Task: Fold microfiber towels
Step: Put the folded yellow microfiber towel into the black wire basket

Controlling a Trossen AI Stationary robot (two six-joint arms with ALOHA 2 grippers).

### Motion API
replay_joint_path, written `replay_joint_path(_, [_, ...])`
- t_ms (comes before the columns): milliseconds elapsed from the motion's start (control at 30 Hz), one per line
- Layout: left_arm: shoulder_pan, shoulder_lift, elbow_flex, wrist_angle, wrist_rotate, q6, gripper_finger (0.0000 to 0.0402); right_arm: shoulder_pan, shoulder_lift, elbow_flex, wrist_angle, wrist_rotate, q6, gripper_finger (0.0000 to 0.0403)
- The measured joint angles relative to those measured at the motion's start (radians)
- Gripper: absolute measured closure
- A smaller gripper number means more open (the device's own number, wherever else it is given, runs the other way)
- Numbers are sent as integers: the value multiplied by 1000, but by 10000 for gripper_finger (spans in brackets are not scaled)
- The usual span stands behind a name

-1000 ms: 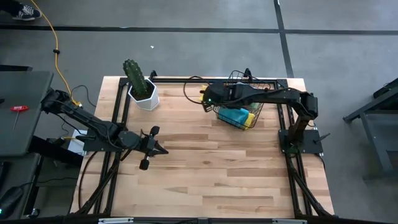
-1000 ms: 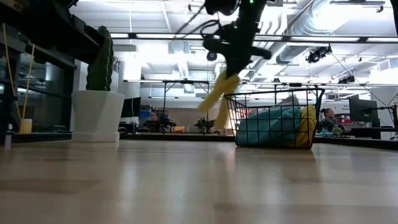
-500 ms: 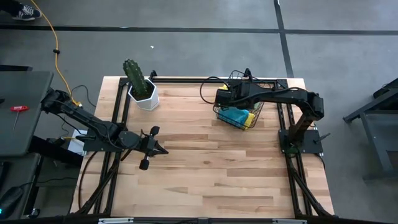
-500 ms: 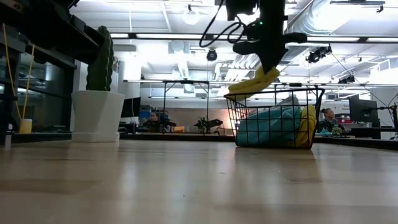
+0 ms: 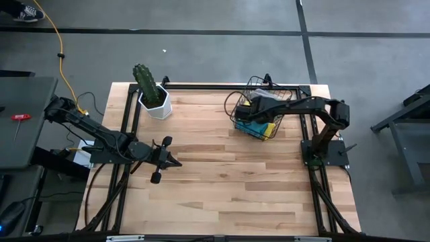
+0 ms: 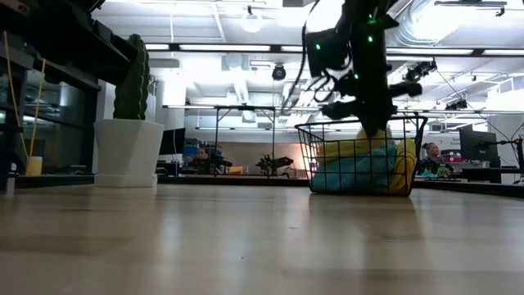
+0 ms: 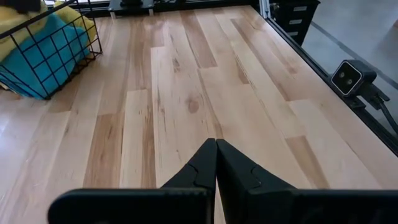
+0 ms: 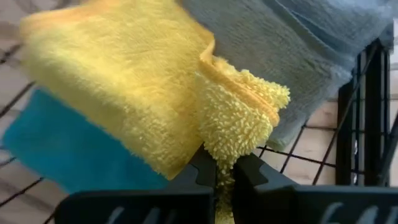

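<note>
While pinched: the yellow towel (image 8: 143, 87) sits in the black wire basket (image 5: 259, 124) at the table's far right, on teal (image 8: 62, 155) and grey (image 8: 298, 50) towels.
Right gripper (image 8: 224, 171): clamped on its edge.
Left gripper (image 7: 216, 163): closed, empty, mid-table.
Advice: probably open the right gripper to let go of the towel, then lift straight up, clearing the wires.

The right gripper (image 8: 224, 167), pinched shut on a yellow towel (image 8: 130, 93), has been swung from the basket's nine o'clock side to a spot over the wire basket (image 5: 259, 121) at the table's one o'clock. The towel, seen a second ago dangling in the air outside the rim, has been lowered into the basket, where it is draped over a teal towel (image 8: 68, 155) and a grey towel (image 8: 292, 56).
</note>
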State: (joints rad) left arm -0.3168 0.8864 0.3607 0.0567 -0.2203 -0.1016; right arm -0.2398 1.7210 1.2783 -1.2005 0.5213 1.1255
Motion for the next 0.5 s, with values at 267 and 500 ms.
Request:
replay_joint_path(267, [0, 0, 0, 0, 0, 0, 401, -9, 0, -62, -1, -12, 48, 386])
replay_joint_path(500, [0, 0, 0, 0, 0, 0, 401, -8, 0, -64, -6, -18, 48, 317])
